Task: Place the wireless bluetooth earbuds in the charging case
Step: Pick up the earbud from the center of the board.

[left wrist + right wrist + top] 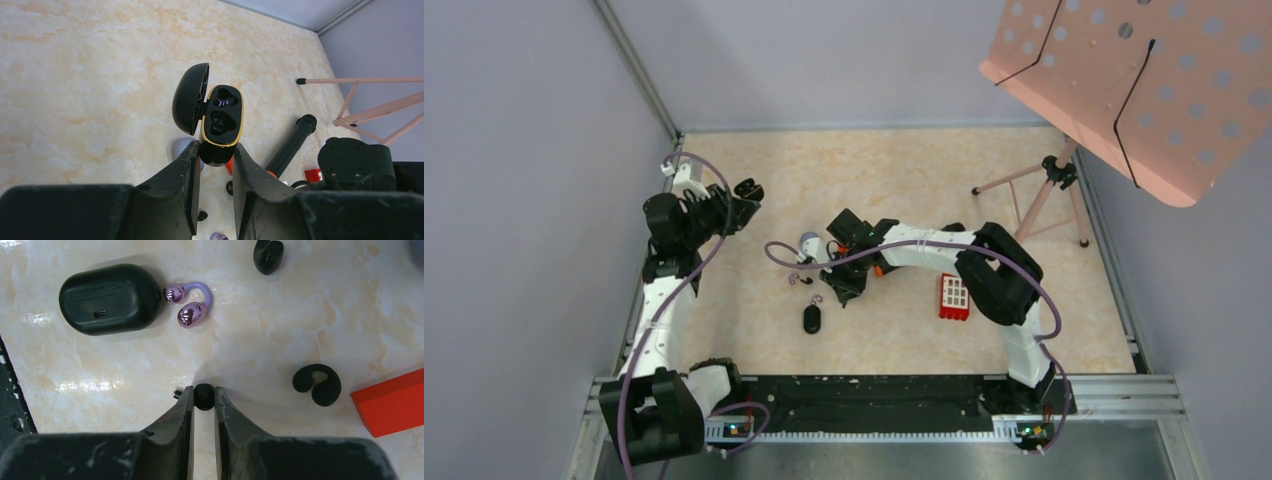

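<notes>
The left wrist view shows the left gripper clamped on the open, gold-rimmed black charging case, held above the table. Only the right wrist view shows the right gripper pinching a tiny round black earbud on the beige marbled table, near a purple clip-shaped earbud just beside a closed black oval case.

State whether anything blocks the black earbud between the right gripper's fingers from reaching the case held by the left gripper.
Nothing visible does. The black earbud sits pinched in the right gripper on the table. The charging case in the left gripper has its lid swung aside, and both wells look empty.
</notes>
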Controlling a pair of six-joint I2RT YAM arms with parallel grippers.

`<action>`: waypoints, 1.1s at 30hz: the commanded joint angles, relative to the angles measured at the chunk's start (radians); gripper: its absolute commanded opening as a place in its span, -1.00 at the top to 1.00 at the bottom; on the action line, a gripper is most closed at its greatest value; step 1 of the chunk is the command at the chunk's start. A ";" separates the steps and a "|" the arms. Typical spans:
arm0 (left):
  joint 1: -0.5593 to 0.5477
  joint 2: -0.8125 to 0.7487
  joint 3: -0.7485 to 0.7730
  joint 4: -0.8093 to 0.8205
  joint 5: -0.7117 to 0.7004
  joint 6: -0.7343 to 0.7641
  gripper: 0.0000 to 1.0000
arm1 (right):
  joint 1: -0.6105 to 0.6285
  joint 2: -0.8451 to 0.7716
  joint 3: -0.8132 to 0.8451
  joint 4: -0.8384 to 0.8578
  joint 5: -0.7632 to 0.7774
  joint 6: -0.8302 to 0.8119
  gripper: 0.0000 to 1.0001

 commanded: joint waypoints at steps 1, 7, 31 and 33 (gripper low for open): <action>0.005 0.006 0.009 0.044 0.032 0.005 1.00 | 0.007 -0.015 -0.030 -0.038 0.077 -0.020 0.85; 0.003 0.036 -0.003 0.083 0.063 -0.010 1.00 | -0.017 -0.065 0.017 -0.083 0.109 -0.075 0.96; -0.348 0.265 0.202 0.241 0.354 0.122 1.00 | -0.091 -0.655 0.036 0.228 0.185 -0.489 1.00; -0.372 0.259 0.212 0.243 0.364 0.118 1.00 | -0.073 -0.686 -0.010 0.300 0.209 -0.550 1.00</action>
